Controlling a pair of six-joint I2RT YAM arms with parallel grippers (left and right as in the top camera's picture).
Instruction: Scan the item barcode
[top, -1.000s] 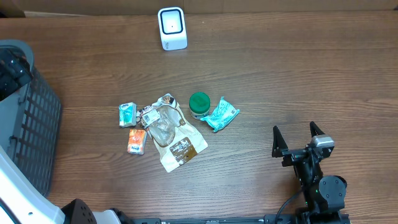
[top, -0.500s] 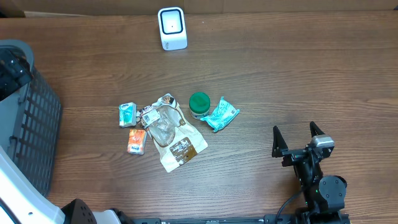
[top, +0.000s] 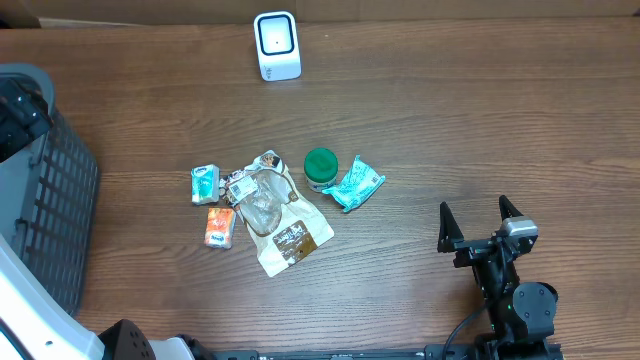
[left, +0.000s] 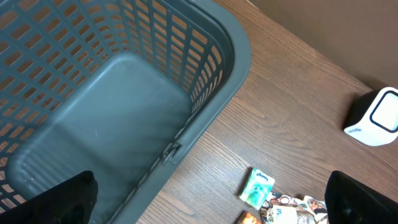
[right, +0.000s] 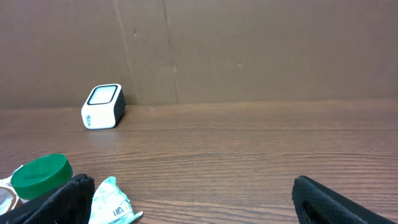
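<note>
**Overhead.** Scanner (top: 277, 46), white, upright at the far edge of the table (top: 480, 120). Item pile lies well apart from the scanner, on the robot's side of it:
- green-lidded jar (top: 320, 167)
- teal packet (top: 354, 184), just beside the jar
- clear pouch (top: 278, 218)
- small teal box (top: 204, 183)
- orange packet (top: 219, 227)

No barcode legible on any of them. Right claw (top: 476, 220) sits farther from the scanner than the pile and to its right; jaws wide, nothing between. Basket (top: 55, 200), far left of the scanner, is cut by the frame edge. Of the left arm (top: 20, 112) a dark part over the basket and a white link at the lower left show.

**Left wrist.** Left claw (left: 210, 180): only two dark blurred tips in the bottom corners, wide apart, empty, above the basket. Scanner cut off by the right edge. Small teal box shows whole; the rest of the pile is cut by the bottom edge.

**Right wrist.** Right claw: tips only, wide, empty. Scanner small and distant at left, front markings unreadable. Jar and teal packet lie nearer than the scanner, cut by the bottom edge.
</note>
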